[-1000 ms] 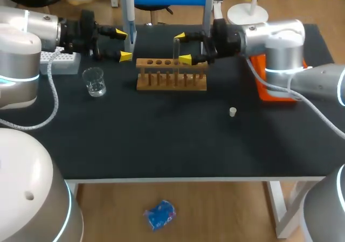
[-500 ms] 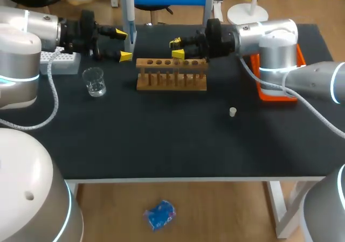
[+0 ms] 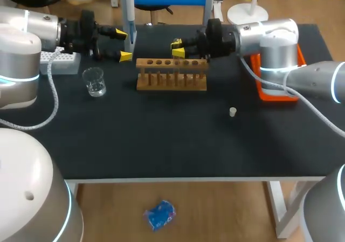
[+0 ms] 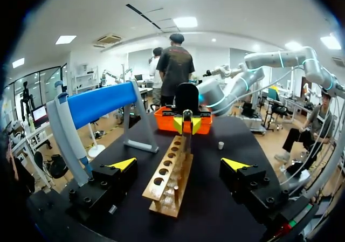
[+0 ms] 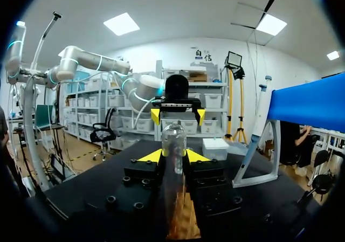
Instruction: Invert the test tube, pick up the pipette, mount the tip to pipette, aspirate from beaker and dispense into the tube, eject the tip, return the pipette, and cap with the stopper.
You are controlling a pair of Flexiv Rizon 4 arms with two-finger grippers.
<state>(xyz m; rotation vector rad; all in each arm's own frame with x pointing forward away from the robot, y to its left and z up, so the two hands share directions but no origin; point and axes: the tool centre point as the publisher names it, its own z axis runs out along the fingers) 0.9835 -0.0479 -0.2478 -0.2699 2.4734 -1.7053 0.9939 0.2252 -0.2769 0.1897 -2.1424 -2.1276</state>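
Pinching the glass tube, the right gripper is held above the wooden rack; the fingers of the left gripper are shown spread beside the pipette.

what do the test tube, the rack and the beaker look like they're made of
Test tube: clear glass, possibly clear plastic; it is see-through, with glints on its rounded end.
Rack: wood, matte light brown, with round drilled holes and thin posts.
Beaker: clear glass by its look; the dark table shows through it, and the rim catches bright highlights.
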